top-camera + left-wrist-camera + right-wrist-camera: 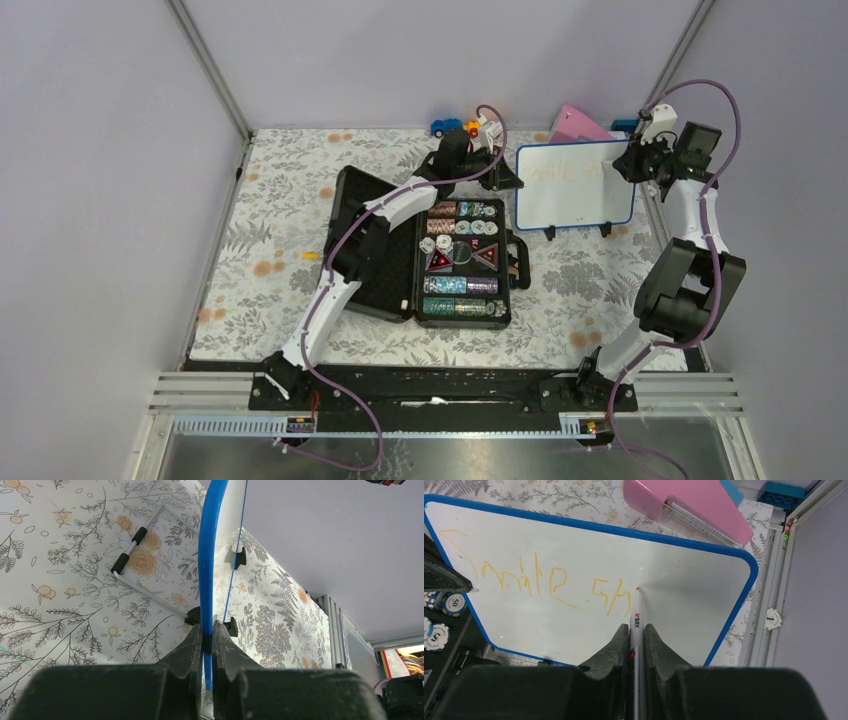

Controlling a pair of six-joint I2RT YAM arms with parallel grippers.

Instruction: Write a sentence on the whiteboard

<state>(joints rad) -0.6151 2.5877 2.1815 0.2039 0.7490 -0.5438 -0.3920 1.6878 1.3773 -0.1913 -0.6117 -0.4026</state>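
Black fingers of the right gripper [636,630] are pressed together on a white marker [636,611], whose orange tip meets the whiteboard [684,585] just right of the last stroke. The left gripper [207,636] is clamped on the board's blue frame at its left edge, one finger on each face. The board stands propped on two small black feet at the far right of the table, tilted back slightly.

Surface and room: a floral tablecloth [270,230], grey fern and orange blossom print, covers the table. Plain lilac-grey walls and aluminium posts enclose it.

Writing: the sentence [539,580], in thin yellow-orange strokes, reads roughly "Smile", followed by a few strokes that cannot be made out as letters. The marker barrel carries red print too small to read. A round white poker chip on the right rail bears what looks like "1".

Surroundings: a pink wedge-shaped object [694,505] and a blue toy brick [791,491] lie just behind the board. An open black poker chip case [380,270] sits beside the board's left edge; one poker chip [449,602] shows "50". A toy car [447,126] rests at the far edge. The left arm reaches over the case to the board.
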